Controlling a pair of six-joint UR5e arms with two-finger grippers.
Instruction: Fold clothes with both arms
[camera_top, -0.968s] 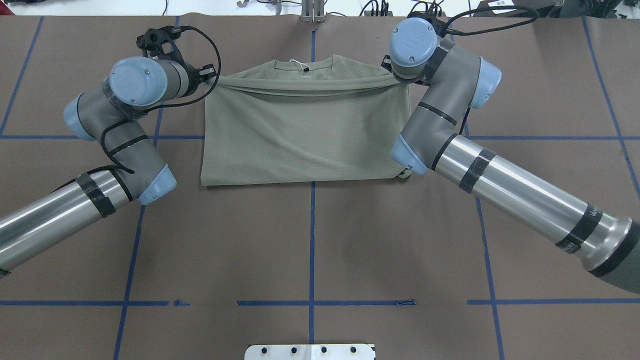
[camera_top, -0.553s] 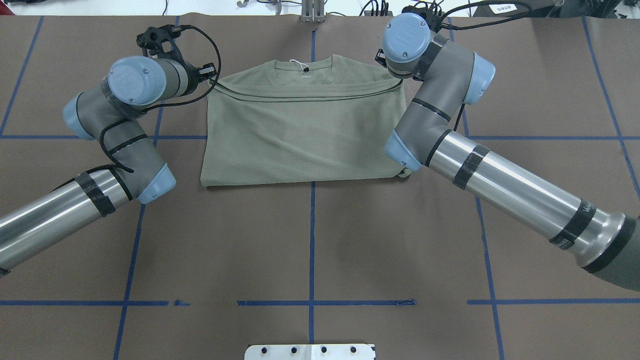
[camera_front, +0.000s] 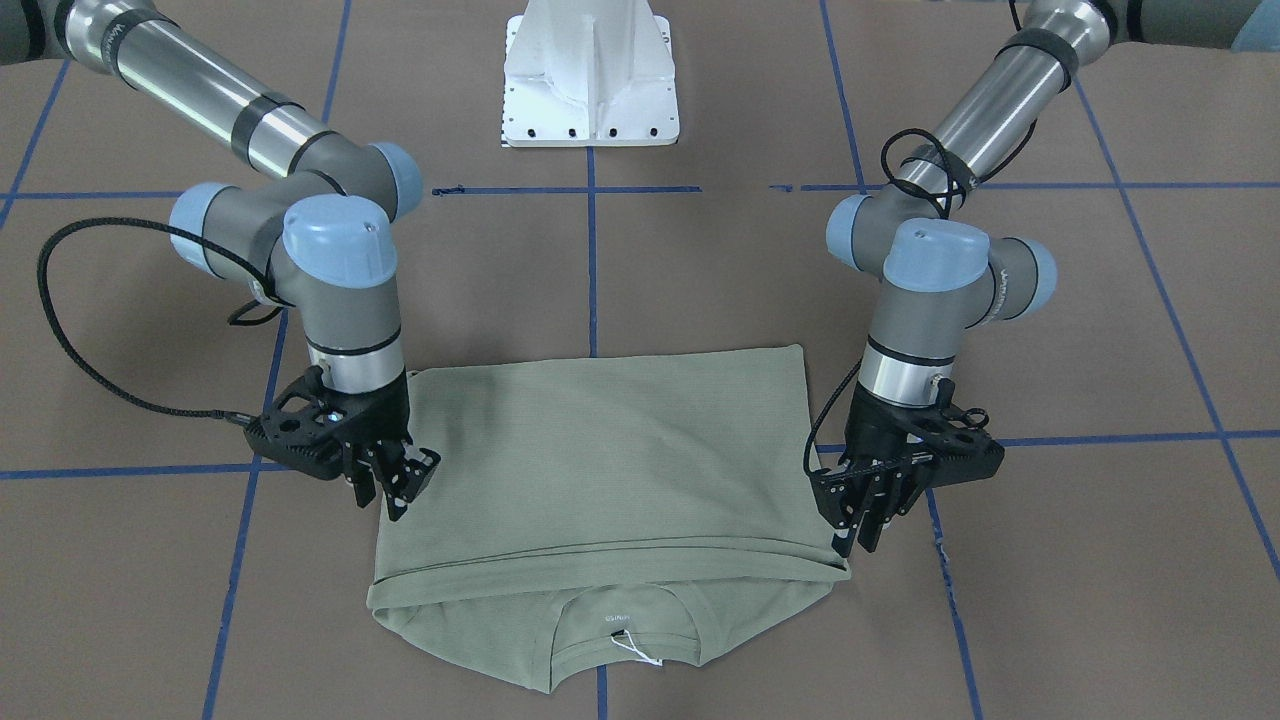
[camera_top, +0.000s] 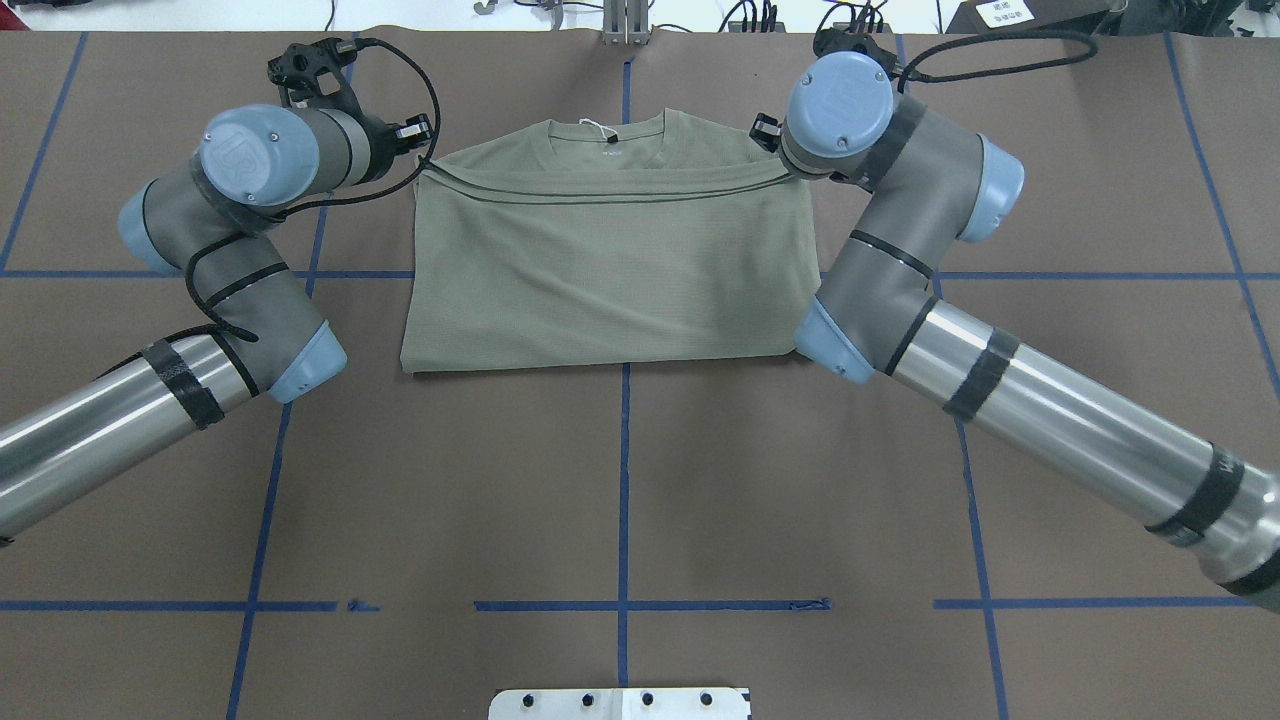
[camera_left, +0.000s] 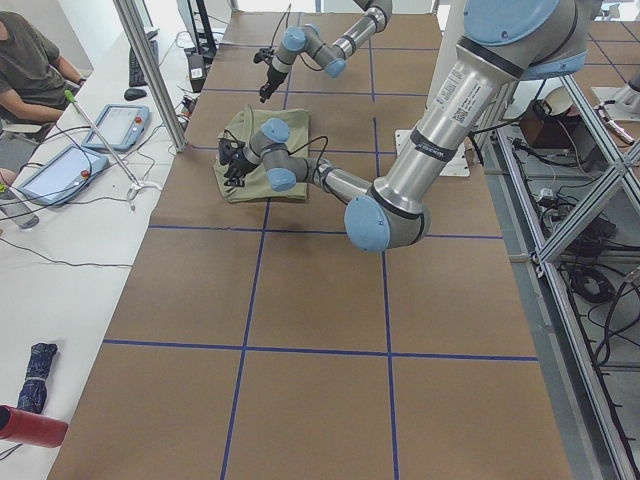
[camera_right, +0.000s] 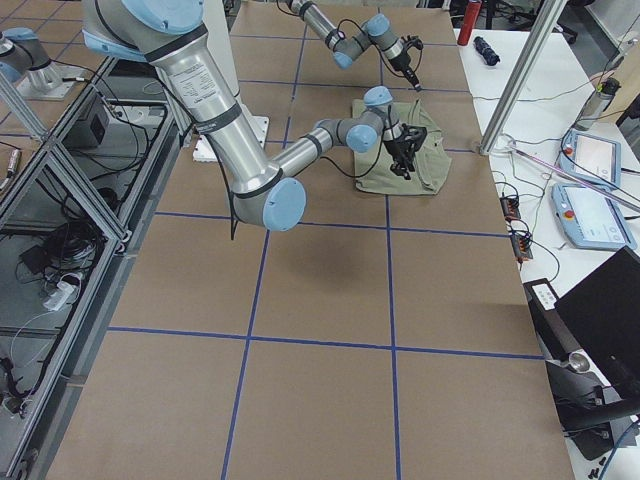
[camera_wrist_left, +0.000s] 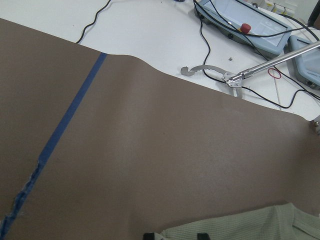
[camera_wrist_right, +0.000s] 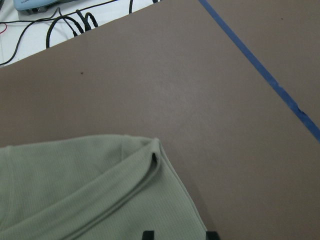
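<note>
Shirt (camera_front: 600, 450) between left gripper (camera_front: 862, 528), right gripper (camera_front: 396, 488)

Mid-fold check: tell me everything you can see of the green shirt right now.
The shirt is pale sage-green, a fine ribbed knit, lying flat on the brown table cover. Its lower half is folded up over the chest, with the hem running straight across just below the round ribbed collar, which lies exposed with a small logo and a white string loop. No sleeves show. The left pincer and right pincer, both open, stand near the hem's two ends; contact cannot be told.
</note>
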